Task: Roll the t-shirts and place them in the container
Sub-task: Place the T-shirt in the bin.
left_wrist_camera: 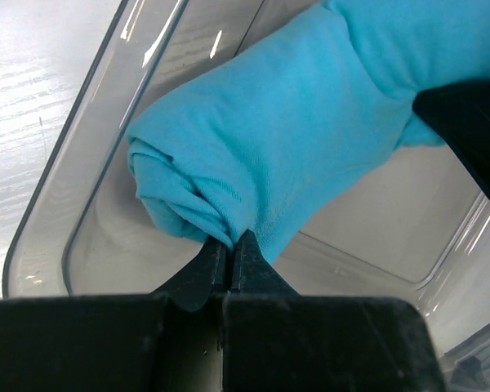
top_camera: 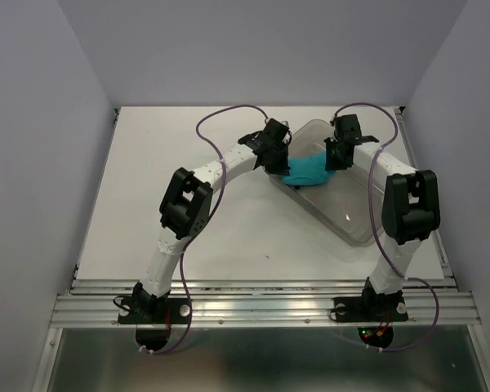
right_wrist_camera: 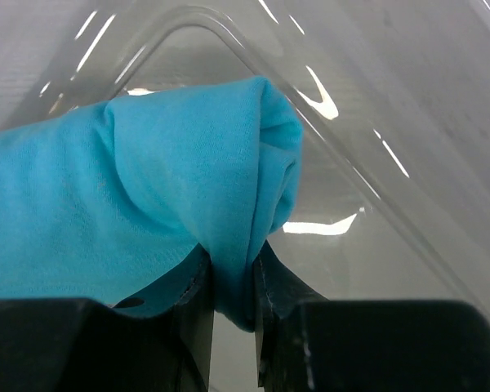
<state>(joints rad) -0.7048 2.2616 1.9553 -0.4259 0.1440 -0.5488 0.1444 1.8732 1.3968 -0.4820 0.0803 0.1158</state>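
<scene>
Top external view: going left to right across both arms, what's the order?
left arm's elbow → left claw → teal t-shirt → right claw → right arm's elbow. Clear bin left out: it overlaps the middle three.

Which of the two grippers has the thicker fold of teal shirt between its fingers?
The right gripper: a thick fold of the t-shirt fills its gap. The left gripper pinches only a thin edge, fingers nearly touching.
</scene>
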